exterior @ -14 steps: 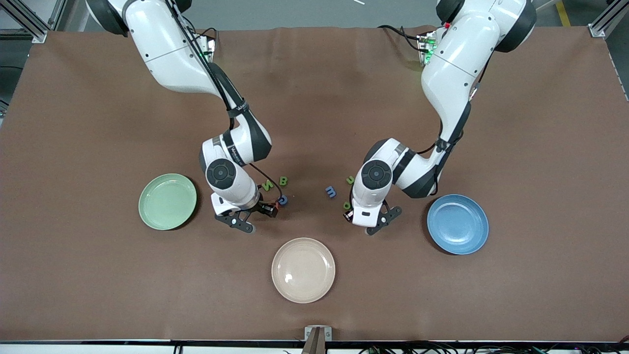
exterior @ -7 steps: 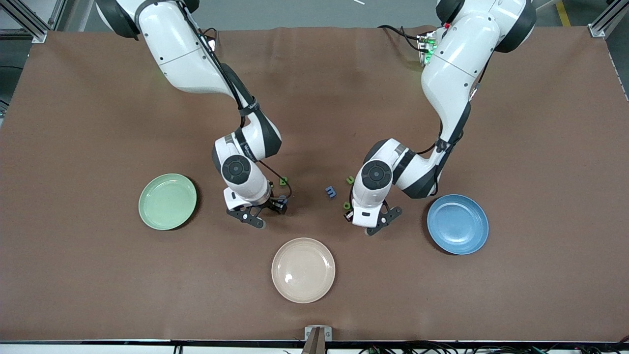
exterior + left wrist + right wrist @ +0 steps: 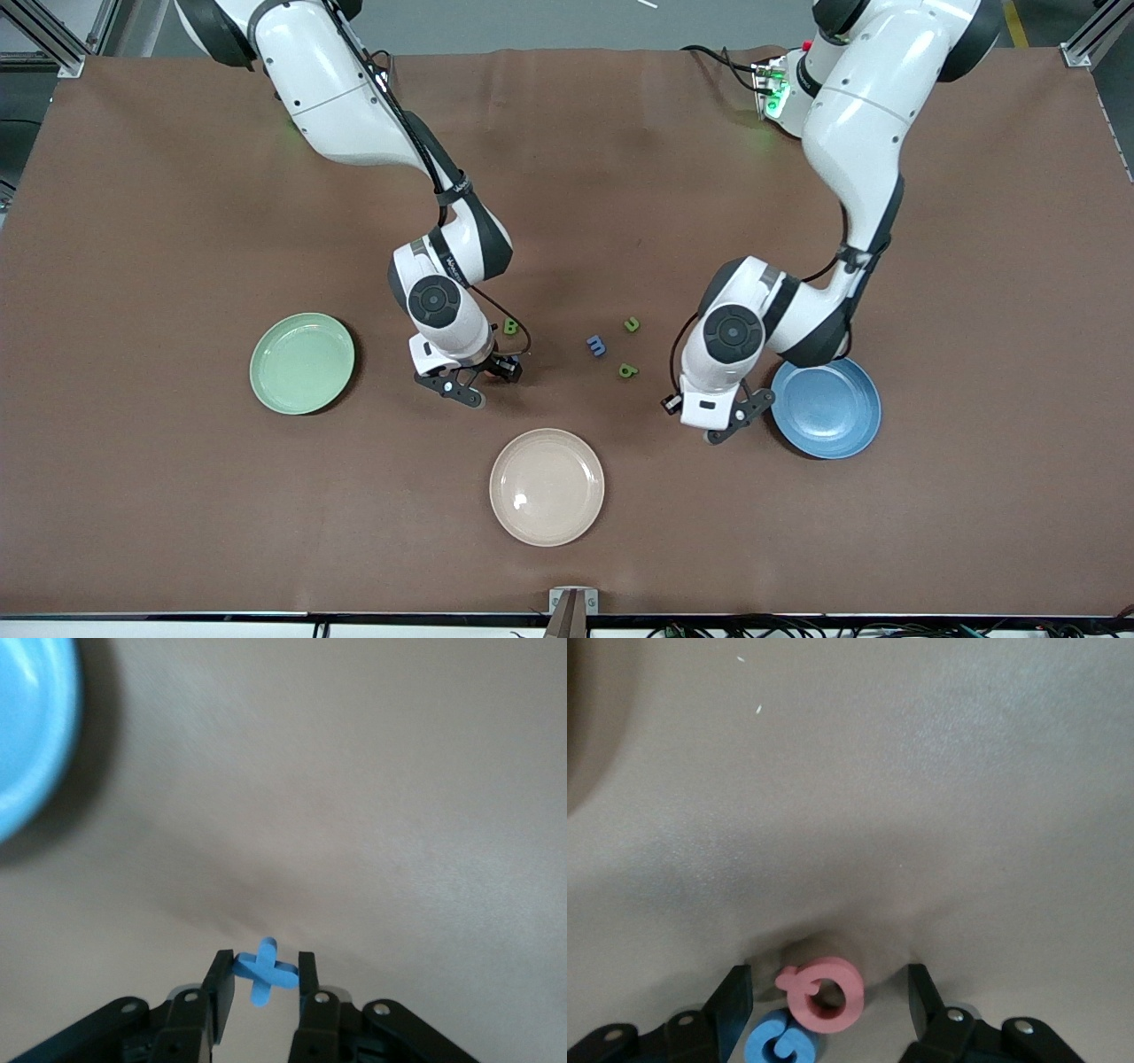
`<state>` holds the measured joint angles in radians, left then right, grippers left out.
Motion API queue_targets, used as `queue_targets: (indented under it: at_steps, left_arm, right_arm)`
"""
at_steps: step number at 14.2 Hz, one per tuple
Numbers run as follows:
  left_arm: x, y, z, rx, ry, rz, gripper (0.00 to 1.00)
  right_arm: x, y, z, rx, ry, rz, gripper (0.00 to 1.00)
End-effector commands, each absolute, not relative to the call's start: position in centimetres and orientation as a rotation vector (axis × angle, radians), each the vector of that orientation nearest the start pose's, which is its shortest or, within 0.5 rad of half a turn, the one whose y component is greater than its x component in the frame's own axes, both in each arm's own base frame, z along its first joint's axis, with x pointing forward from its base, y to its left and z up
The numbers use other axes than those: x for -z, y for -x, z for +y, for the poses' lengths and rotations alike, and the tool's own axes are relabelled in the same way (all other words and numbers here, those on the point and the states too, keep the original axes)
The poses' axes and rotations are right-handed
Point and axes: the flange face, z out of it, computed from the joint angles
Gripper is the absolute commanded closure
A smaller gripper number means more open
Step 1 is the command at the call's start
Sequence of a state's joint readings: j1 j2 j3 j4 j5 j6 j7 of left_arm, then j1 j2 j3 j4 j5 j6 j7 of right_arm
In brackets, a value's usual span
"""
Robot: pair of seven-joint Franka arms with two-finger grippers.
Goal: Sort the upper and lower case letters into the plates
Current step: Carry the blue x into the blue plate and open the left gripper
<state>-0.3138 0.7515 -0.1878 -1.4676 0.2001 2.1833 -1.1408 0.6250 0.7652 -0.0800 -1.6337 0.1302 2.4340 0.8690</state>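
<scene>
Left pincer point(image 3: 262, 979) has just pinched the blue x point(image 3: 263, 968) and swung beside the blue plate point(image 3: 826, 404); right pincer point(image 3: 828, 992), spread, now straddles the pink letter point(image 3: 824, 993).

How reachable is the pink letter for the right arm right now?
Probably yes. The right gripper hangs open over the pink letter, one finger on either side and nothing between them. The only snag is the blue letter lying close beside it, which a closing finger might nudge.
</scene>
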Motion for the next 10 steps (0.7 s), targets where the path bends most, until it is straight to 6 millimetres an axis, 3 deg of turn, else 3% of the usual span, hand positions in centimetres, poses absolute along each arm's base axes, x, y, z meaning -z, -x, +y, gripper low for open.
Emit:
queue_targets:
  at_steps: [1,3,5,10]
  left_arm:
    - [-26.1,-63.2,-26.9,-0.004,2.981,-0.696,0.99]
    - [-25.8,-64.0,-22.6,-0.03,2.988,-0.622,0.99]
    - [-25.5,-64.1,-20.2,-0.054,2.993,-0.547,0.99]
    - [-25.2,-65.6,-12.1,-0.094,3.015,-0.413,0.98]
  right_arm:
    - [-17.0,-58.3,36.0,0.045,3.08,0.585,0.25]
    - [-17.0,-58.3,36.0,0.043,3.081,0.585,0.33]
    - [-16.9,-58.2,36.0,0.037,3.082,0.592,0.41]
    - [-16.2,-57.3,36.1,0.014,3.098,0.585,0.45]
